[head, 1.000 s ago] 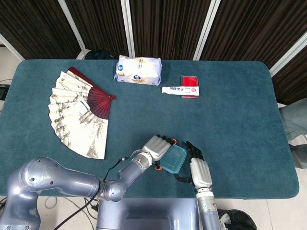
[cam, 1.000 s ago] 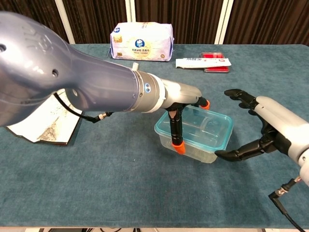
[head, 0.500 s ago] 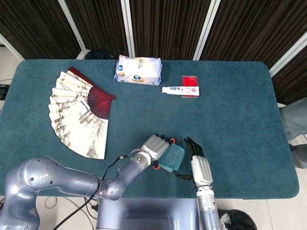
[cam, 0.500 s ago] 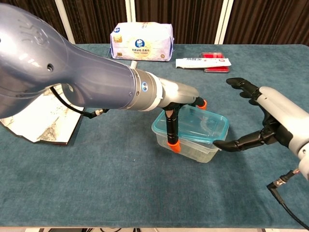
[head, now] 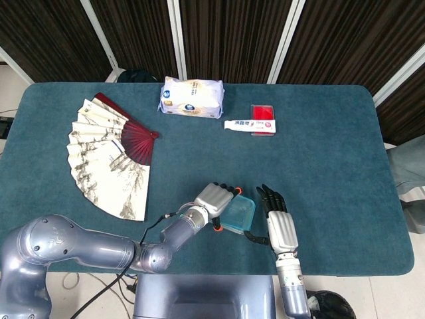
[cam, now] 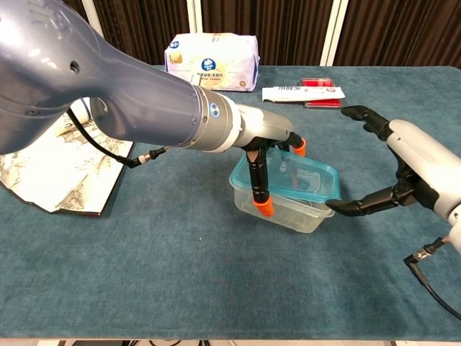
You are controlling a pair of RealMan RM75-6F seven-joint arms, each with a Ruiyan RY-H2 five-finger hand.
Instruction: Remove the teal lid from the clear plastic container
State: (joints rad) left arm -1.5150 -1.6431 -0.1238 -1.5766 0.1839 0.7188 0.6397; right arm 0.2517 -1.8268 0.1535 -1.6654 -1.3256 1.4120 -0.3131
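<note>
The clear plastic container (cam: 295, 210) with its teal lid (cam: 310, 182) sits near the table's front edge, tilted. It is small in the head view, where the lid (head: 239, 214) shows between the two hands. My left hand (cam: 268, 143) grips it from above, one orange-tipped finger (cam: 261, 206) down the near wall and others over the far side. My right hand (cam: 412, 167) is spread wide to the right, its thumb tip touching the container's near right corner. From the head, the left hand (head: 214, 199) and right hand (head: 279, 224) flank the box.
A paper fan (head: 109, 156) lies open at the left. A pack of wipes (head: 191, 98), a toothpaste tube (head: 249, 125) and a red box (head: 263, 111) lie at the back. A black cable (cam: 425, 252) trails by my right wrist.
The left hand has lifted the lid slightly and tilted it. The right hand has moved away from the front edge and slightly right, its thumb now against the container's corner.
</note>
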